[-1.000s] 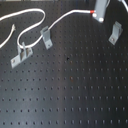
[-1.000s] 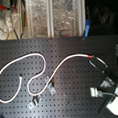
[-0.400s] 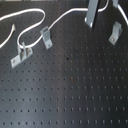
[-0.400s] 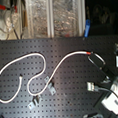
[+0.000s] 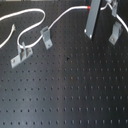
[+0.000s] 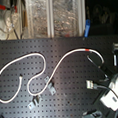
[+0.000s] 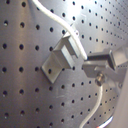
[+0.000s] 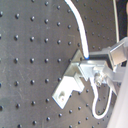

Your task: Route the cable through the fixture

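The white cable (image 6: 42, 56) loops across the black pegboard, and its red band (image 6: 89, 50) lies near the robot. In the first exterior view the red band (image 5: 89, 7) shows just beside the long grey plate of my gripper (image 5: 90, 33). A metal bracket fixture (image 5: 116, 34) stands close to the gripper. In both wrist views the cable (image 8: 79, 22) runs over the fixture (image 8: 67, 85) and into my gripper (image 8: 97, 67), which is shut on it. The cable carries on beyond the fingers. The same fixture (image 7: 61, 59) and gripper (image 7: 102, 67) appear in the first wrist view.
Two more metal brackets (image 5: 46, 37) (image 5: 20, 55) stand on the pegboard at the first exterior view's left, with the cable looping by them. Shelves with clutter (image 6: 47, 15) line the board's far edge in the second exterior view. The robot's white body (image 6: 116, 89) fills the second exterior view's right.
The gripper has come further down into the first exterior view and shifted a little left. The loops at the other brackets have stayed put.
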